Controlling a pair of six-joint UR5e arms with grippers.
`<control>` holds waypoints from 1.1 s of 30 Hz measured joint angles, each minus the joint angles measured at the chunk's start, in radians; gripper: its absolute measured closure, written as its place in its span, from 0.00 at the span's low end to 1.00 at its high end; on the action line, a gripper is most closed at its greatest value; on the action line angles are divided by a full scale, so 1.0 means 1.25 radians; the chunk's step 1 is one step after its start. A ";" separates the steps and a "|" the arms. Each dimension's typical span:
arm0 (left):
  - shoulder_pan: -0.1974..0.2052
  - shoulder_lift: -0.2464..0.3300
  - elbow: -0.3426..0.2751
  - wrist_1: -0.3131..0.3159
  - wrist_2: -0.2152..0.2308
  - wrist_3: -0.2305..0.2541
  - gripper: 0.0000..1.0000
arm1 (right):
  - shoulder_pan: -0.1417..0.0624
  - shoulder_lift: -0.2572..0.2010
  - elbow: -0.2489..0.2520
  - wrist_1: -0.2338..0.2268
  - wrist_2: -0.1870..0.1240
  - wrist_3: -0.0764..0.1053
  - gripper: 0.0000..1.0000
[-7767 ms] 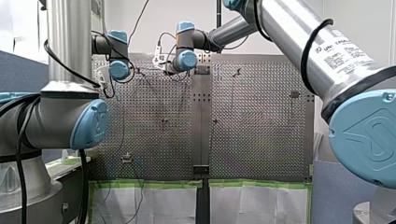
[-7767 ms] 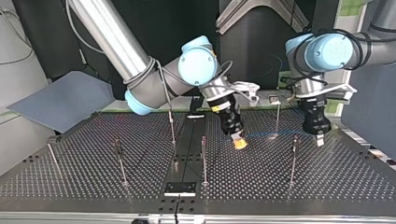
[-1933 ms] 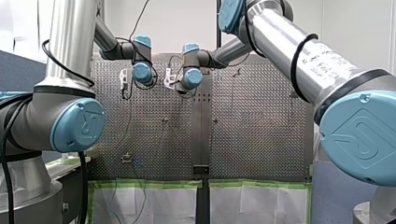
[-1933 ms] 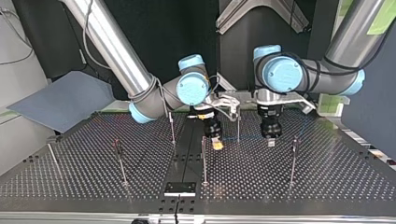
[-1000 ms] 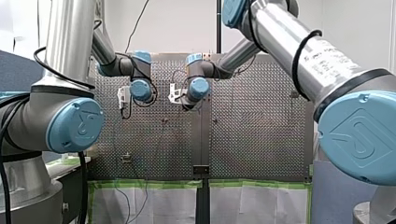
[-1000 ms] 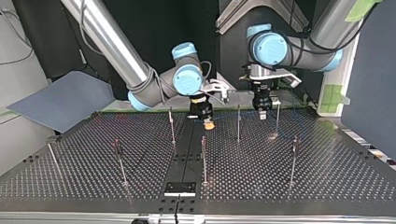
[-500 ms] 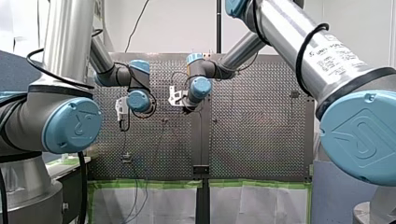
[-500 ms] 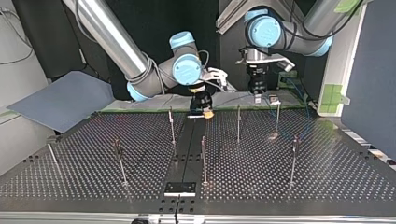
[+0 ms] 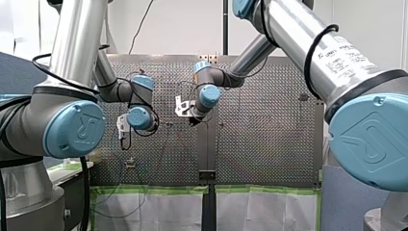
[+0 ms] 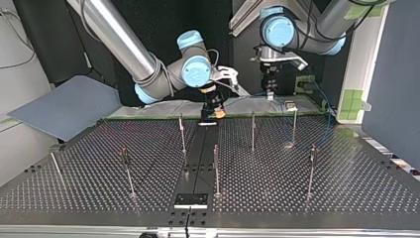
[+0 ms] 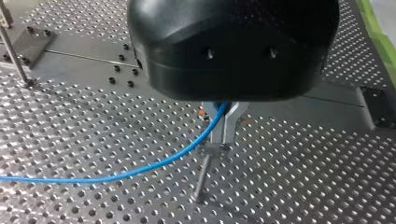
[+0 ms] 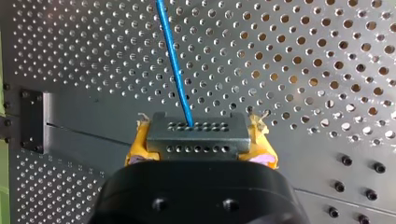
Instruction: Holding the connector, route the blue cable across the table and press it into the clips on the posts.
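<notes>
My right hand [image 12: 201, 140] pinches the connector [image 12: 196, 133] to keep the cable [image 12: 173, 60] taut. My left hand [image 11: 224, 125] nips it above a post [image 11: 201, 175], for clipping I guess.

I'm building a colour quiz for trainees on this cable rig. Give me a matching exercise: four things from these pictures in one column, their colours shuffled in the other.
Things:
1. connector
2. cable
3. pads
4. tape

Colours:
A. green
B. grey
C. yellow
D. blue

Pairs: 1-B, 2-D, 3-C, 4-A.
</notes>
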 joint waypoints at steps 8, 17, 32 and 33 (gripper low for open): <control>0.004 -0.026 0.031 0.007 0.032 -0.011 1.00 | -0.010 0.001 0.000 -0.015 -0.007 0.007 1.00; 0.014 -0.091 0.096 0.008 0.026 -0.016 1.00 | -0.025 0.012 0.001 -0.046 -0.012 0.018 1.00; 0.048 -0.176 0.181 0.014 0.031 -0.010 1.00 | -0.040 0.025 0.000 -0.119 -0.055 0.036 1.00; 0.051 -0.177 0.187 0.012 0.032 -0.009 1.00 | -0.041 0.025 0.000 -0.121 -0.057 0.037 1.00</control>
